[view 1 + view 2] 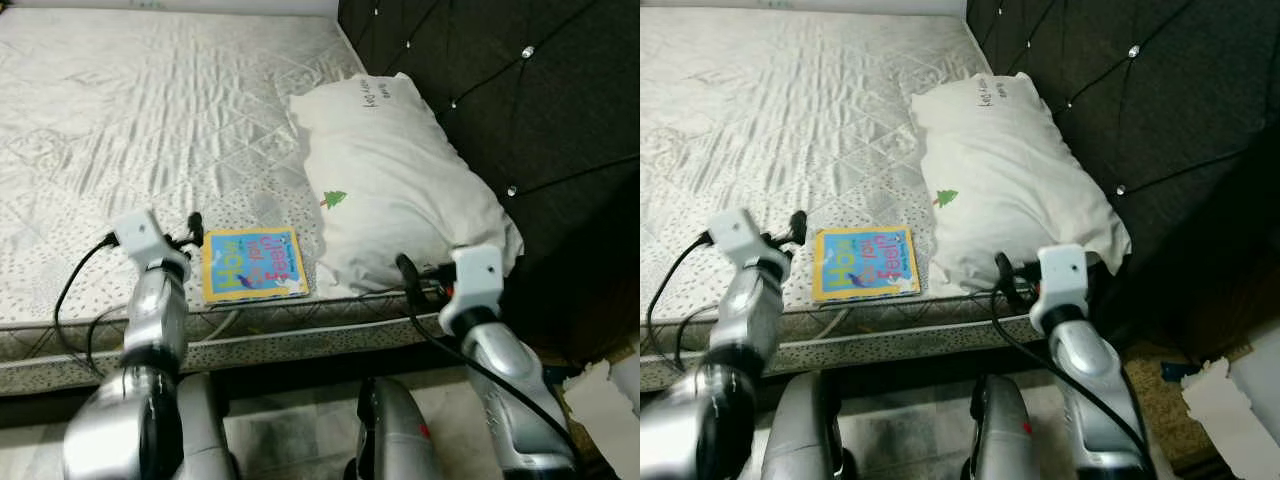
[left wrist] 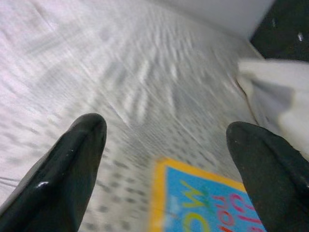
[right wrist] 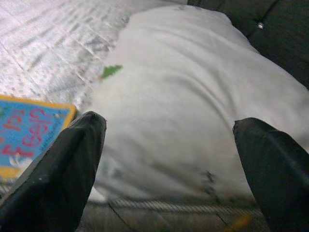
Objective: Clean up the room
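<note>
A thin children's book (image 1: 254, 263) with a blue cover and yellow border lies flat on the mattress (image 1: 150, 110) near its front edge. A white pillow (image 1: 400, 180) with a small green tree print rests right of it against the headboard. My left gripper (image 1: 193, 228) hovers open just left of the book, whose corner (image 2: 203, 208) shows between the fingers (image 2: 72, 159). My right gripper (image 3: 169, 125) is open at the pillow's near edge (image 3: 193, 106), raised by the bed's front side, with nothing held.
A dark tufted headboard (image 1: 520, 90) rises at the right of the bed. The quilted mattress stretches far and left with bare room. White torn paper or packaging (image 1: 610, 400) lies on the floor at the lower right. My own legs (image 1: 395, 430) stand below the bed edge.
</note>
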Controlling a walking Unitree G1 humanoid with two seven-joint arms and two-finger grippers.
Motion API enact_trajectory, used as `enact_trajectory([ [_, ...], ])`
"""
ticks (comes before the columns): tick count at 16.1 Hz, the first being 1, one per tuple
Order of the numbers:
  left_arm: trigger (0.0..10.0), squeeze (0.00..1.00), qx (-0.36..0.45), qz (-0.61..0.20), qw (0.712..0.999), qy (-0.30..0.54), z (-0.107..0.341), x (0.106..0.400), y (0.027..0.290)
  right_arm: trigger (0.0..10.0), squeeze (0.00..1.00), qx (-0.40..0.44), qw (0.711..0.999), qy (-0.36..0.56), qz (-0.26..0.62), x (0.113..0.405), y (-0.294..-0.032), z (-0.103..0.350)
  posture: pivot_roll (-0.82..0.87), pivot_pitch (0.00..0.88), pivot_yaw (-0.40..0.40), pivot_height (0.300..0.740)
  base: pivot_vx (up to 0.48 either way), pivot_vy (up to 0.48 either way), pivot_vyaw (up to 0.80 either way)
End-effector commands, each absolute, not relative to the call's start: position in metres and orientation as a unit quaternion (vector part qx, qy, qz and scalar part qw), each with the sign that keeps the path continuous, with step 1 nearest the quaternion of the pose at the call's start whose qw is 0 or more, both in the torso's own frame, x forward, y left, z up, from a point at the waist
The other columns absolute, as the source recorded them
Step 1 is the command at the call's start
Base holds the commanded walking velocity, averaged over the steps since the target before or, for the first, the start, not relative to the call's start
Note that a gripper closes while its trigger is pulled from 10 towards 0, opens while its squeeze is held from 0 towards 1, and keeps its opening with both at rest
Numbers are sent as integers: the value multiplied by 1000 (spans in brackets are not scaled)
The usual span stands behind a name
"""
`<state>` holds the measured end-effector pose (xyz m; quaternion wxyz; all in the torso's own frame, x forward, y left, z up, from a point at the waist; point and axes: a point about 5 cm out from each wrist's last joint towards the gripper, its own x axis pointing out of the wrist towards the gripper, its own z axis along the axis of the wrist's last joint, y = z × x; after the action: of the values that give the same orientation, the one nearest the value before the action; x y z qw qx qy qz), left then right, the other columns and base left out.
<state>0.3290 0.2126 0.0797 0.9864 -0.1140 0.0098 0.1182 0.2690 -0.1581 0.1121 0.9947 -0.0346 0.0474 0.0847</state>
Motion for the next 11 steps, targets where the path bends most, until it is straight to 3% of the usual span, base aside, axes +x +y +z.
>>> enact_trajectory([
  [1,10000,1000,-78,131,988,-24,90,324,212,10000,0,-28,995,40,88,273,-155,113,-55,0,-55,573,0,0,0],
  [4,10000,1000,26,166,983,-76,107,287,211,10000,0,-7,995,23,96,295,-142,113,7,0,-35,573,0,0,0],
  [6,10000,1000,41,136,987,-78,104,283,205,10000,0,-3,995,24,102,303,-134,110,31,0,-27,573,0,0,0],
  [7,10000,0,35,115,990,-71,104,280,197,10000,0,8,995,17,103,311,-130,108,41,0,-20,573,0,0,0],
  [9,10000,0,69,79,991,-82,114,282,185,10000,0,25,994,2,108,319,-125,113,48,0,-17,573,0,0,0],
  [11,10000,0,54,61,994,-69,118,290,181,10000,0,33,992,-29,117,326,-116,125,59,0,-16,573,0,0,0],
])
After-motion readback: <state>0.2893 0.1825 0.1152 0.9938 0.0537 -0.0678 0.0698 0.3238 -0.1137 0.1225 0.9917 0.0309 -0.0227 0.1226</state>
